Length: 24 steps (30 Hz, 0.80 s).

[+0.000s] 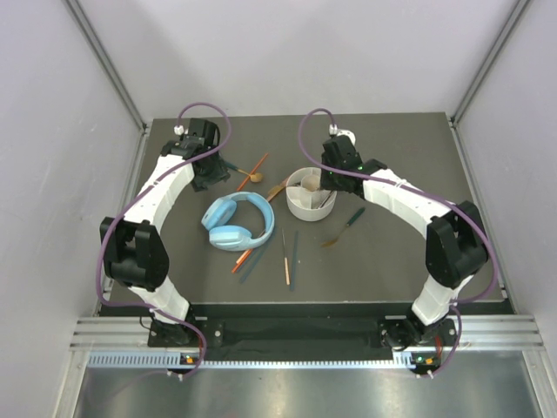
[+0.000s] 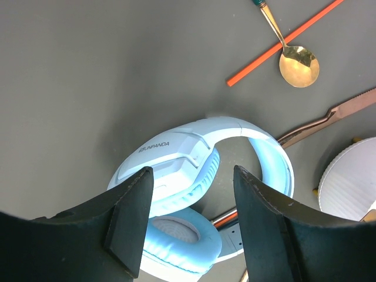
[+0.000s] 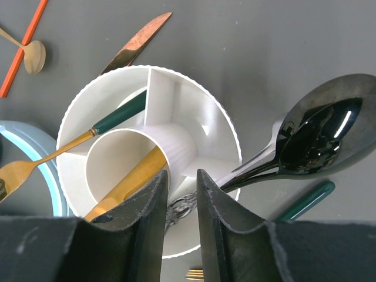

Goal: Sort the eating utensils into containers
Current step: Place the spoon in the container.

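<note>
The white round container (image 3: 76,106) has a centre tube and outer compartments. A shiny dark spoon (image 3: 320,135) leans in an outer compartment, its bowl sticking out over the rim. Its handle end lies between the narrowly parted fingers of my right gripper (image 3: 182,182), which is open. A gold utensil (image 3: 132,179) stands in the centre tube, and a teal-handled gold fork (image 3: 70,147) rests in another compartment. My left gripper (image 2: 194,176) hangs open and empty above the light blue headphones (image 2: 176,158). A gold spoon (image 2: 298,64) and an orange chopstick (image 2: 282,44) lie beyond it.
A bronze knife (image 2: 335,114) lies beside the container (image 1: 291,202). In front of the headphones (image 1: 237,222) lie orange and dark chopsticks (image 1: 285,257). A teal-handled gold fork (image 1: 344,228) lies right of the container. Grey walls enclose the table.
</note>
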Available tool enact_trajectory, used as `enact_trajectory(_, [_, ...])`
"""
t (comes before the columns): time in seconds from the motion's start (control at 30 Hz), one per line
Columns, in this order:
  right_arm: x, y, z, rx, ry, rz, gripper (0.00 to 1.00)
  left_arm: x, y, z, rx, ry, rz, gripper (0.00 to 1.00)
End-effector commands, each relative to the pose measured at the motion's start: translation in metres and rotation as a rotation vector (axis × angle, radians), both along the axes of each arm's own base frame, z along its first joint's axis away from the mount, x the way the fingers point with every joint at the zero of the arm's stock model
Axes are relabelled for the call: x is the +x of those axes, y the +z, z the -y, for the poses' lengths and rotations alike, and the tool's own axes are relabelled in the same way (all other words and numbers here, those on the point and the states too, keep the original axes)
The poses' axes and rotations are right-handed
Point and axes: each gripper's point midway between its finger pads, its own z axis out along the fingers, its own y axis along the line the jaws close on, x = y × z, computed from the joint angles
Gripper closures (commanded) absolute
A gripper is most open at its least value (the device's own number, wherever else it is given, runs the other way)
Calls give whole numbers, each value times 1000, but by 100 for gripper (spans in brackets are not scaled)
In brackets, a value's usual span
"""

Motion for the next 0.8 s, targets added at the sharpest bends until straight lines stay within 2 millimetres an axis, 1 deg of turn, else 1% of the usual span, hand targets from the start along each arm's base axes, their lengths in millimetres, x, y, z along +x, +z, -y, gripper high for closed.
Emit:
enact_trajectory(0.0, [-8, 18, -1, 11, 15, 28, 73, 4, 17, 1, -6, -6, 53, 38])
enact_trajectory(0.1, [-13, 15, 1, 10, 21, 16, 73, 5, 16, 3, -12, -7, 53, 38])
enact_trajectory(0.27, [-11, 29, 0, 26, 32, 55, 72, 5, 15, 3, -14, -9, 49, 38])
enact_trajectory(0.47, [-1, 45, -7, 24, 62, 89, 72, 4, 14, 3, -16, -8, 47, 38])
enact_trajectory(0.6, [16, 62, -12, 14, 78, 131, 71, 4, 15, 4, -19, -10, 50, 38])
enact_trajectory(0.67, [22, 66, -11, 11, 73, 135, 71, 5, 15, 5, -21, -13, 52, 38])
enact_trajectory(0.7, [29, 72, -12, 13, 76, 149, 71, 5, 15, 5, -22, -12, 52, 38])
enact_trajectory(0.77, [38, 79, -9, 15, 68, 165, 70, 6, 16, 5, -23, -12, 54, 38])
